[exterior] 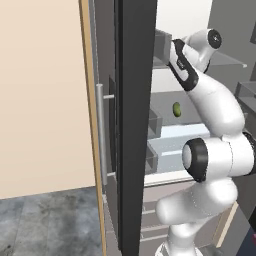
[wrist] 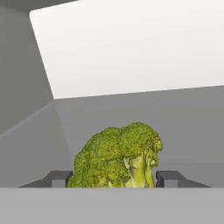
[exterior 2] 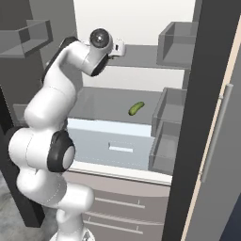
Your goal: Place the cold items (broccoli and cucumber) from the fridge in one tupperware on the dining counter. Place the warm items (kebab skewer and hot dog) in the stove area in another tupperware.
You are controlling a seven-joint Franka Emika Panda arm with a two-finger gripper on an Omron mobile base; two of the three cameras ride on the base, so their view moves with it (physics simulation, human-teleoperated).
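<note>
The broccoli point(wrist: 116, 159), a bushy green head with a pale stalk, sits on an upper fridge shelf in the hand view. My gripper point(wrist: 113, 178) is open around it, with one dark fingertip point(wrist: 59, 178) at its left side and the other at its right, close against the florets. The small green cucumber point(exterior 2: 136, 108) lies on the grey shelf below, also seen as the cucumber point(exterior: 176, 109) past the door edge. My arm reaches up into the fridge, its hand point(exterior 2: 117, 47) at the upper shelf. The kebab skewer, hot dog and tupperware are out of view.
The open fridge door point(exterior: 135, 125) stands dark and edge-on at my left, with door bins point(exterior 2: 164, 132) on the right side. A pale drawer point(exterior 2: 113, 143) lies under the cucumber's shelf. A beige wall panel point(exterior: 45, 100) is at far left.
</note>
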